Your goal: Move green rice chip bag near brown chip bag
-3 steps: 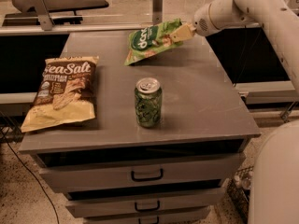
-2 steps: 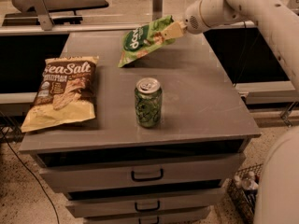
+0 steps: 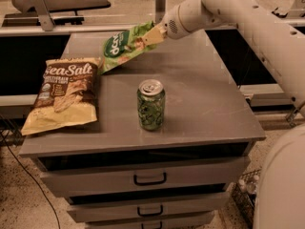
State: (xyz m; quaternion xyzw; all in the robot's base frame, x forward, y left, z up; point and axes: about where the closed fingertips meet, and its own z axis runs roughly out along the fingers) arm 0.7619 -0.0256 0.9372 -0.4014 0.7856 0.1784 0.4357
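Note:
The green rice chip bag (image 3: 123, 46), a light-green pouch with a dark green round logo, hangs tilted in the air over the back left of the grey cabinet top (image 3: 205, 104). My gripper (image 3: 155, 33) is shut on its upper right corner and holds it just above the surface. The brown chip bag (image 3: 64, 95), brown at the top with white "Sea Salt" lettering and tan-yellow below, lies flat at the left edge. The green pouch's lower end is close to the brown bag's top right corner.
A green soda can (image 3: 151, 104) stands upright near the middle of the top, in front of the held pouch. The cabinet has drawers (image 3: 150, 179) below. My white arm (image 3: 257, 18) reaches in from the upper right. Dark shelving lies behind.
My gripper has carried the green pouch leftward, from the back right of the top toward the brown bag. The can and brown bag have not moved.

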